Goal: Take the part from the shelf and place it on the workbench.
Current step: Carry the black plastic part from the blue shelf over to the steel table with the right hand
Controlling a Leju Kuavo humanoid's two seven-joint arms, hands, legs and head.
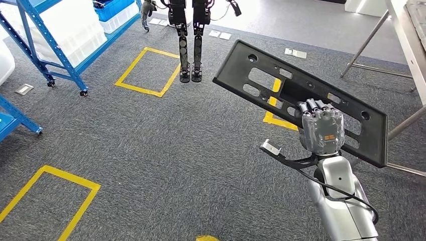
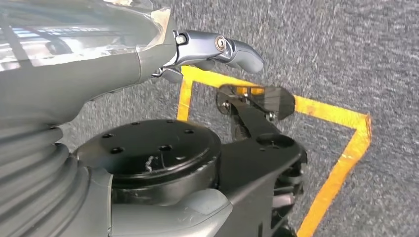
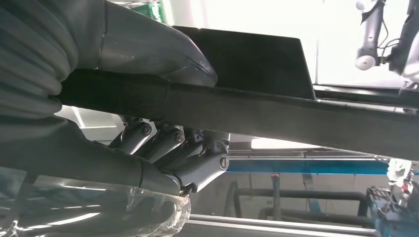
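The right hand (image 1: 321,129) grips the black part (image 1: 261,80), which juts up and leftward above the carpet (image 1: 166,145).

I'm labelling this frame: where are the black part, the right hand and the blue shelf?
black part (image 1: 261,75): head view, upper flat face.
right hand (image 1: 322,131): head view, back of the hand.
blue shelf (image 1: 65,63): head view, slanted leg.

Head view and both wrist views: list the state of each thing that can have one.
Long black plastic panel with cut-outs: held off the floor, tilted.
Right hand: grips the panel's edge, thumb on one face, fingers on the other.
Left hand: holds nothing, hanging above the carpet.
Blue metal shelf on castors: standing, white bins on it.
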